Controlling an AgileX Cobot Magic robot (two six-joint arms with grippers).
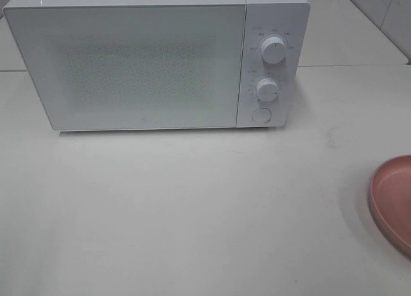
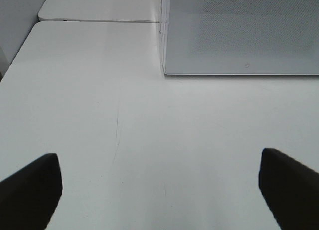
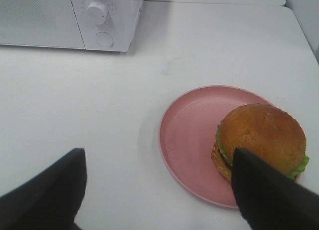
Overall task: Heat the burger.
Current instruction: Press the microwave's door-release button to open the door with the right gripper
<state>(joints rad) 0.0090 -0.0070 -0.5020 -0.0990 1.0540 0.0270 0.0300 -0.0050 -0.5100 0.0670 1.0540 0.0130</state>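
Observation:
The burger (image 3: 261, 135), golden-brown bun with green lettuce at its edge, lies on the pink plate (image 3: 187, 135) in the right wrist view. My right gripper (image 3: 162, 190) hovers open just short of the plate, one dark finger overlapping the burger's near side in the picture; nothing is between the fingers. In the exterior high view only the plate's rim (image 1: 390, 200) shows at the right edge; the burger is out of that view. My left gripper (image 2: 159, 190) is open over bare table, in front of the microwave (image 2: 239, 35). Neither arm shows in the exterior high view.
The white microwave (image 1: 154, 58) stands at the back of the table with its door shut; two knobs (image 1: 273, 51) and a round button (image 1: 261, 114) sit on its right panel. White table (image 1: 192, 212) spreads in front of it.

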